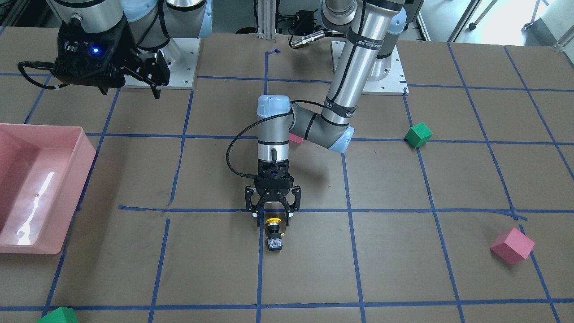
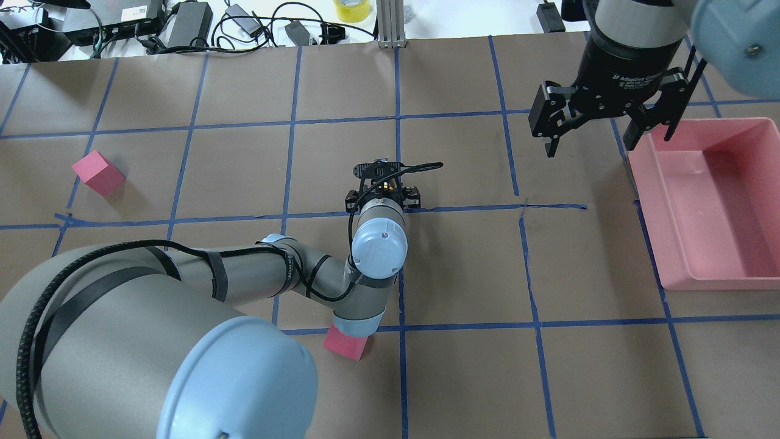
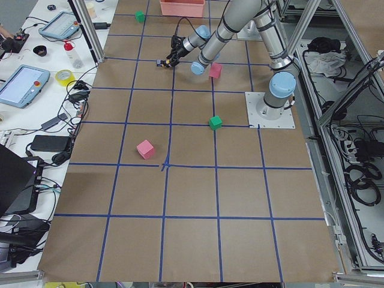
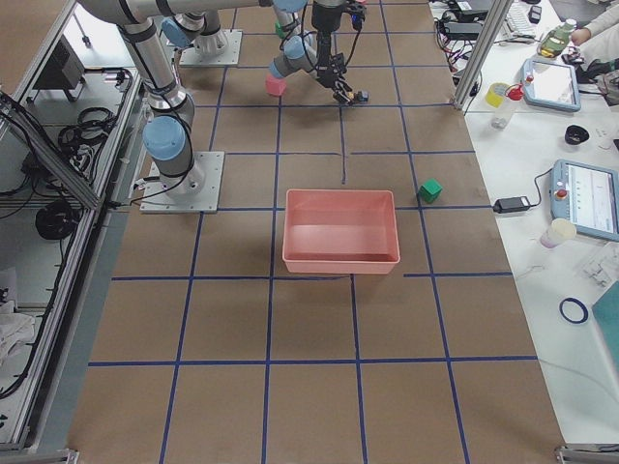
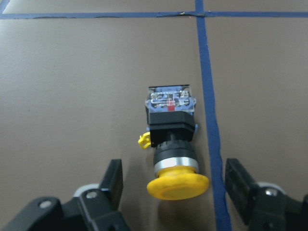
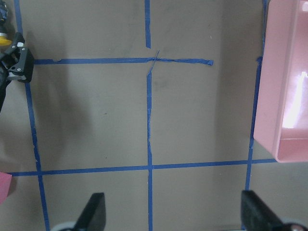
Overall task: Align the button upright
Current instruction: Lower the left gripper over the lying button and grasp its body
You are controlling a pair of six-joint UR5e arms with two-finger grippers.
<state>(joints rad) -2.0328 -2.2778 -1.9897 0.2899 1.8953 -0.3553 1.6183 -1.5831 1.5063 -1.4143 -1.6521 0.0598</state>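
**Left pincer spread wide at the lying button**

I see the left gripper (image 1: 272, 216) spread wide, its jaws on either side of the round yellow cap of the button (image 5: 172, 126) without touching it. The button lies on its side on the matte brown table (image 1: 403, 269), a blue tape line (image 5: 207, 96) just beside it. The right gripper (image 2: 590, 145) hangs open, holding nothing, near the smooth pink bin (image 2: 719, 281).
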